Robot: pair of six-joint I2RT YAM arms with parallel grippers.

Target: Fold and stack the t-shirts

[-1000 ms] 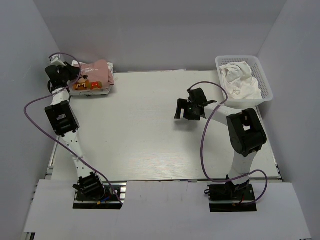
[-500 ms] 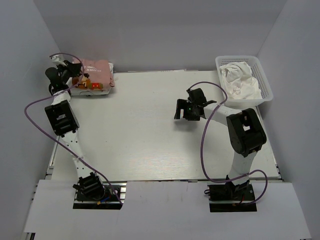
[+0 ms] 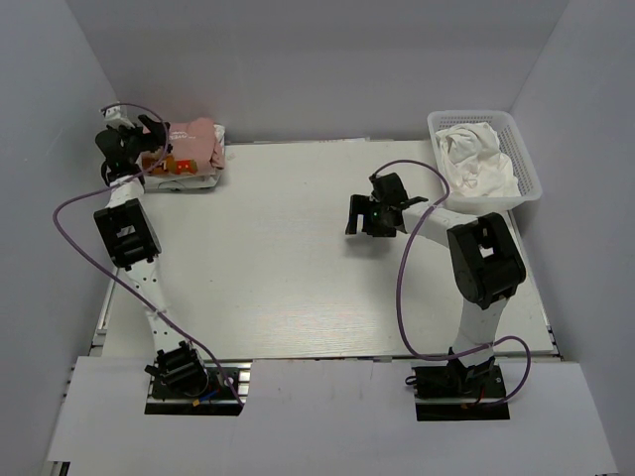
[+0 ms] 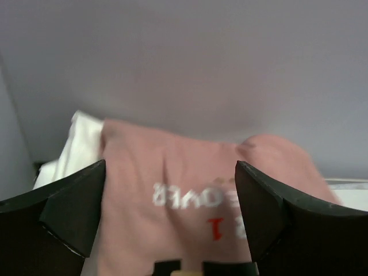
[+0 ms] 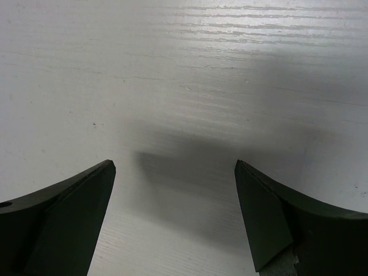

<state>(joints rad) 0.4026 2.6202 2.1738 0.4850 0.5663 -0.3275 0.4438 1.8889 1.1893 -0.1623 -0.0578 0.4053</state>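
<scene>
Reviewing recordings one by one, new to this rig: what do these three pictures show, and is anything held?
Two robot arms stand at the near edge of a white table, each ending in a two-finger pincer. The wide picture is from a fixed camera above; the other two are from wrist cameras looking out between the fingers. Far left, a folded pink shirt lies on a white shirt. Far right, a basket holds crumpled white shirts. The left pincer faces the pink shirt, the right pincer hangs over the table; both are open, holding nothing.
</scene>
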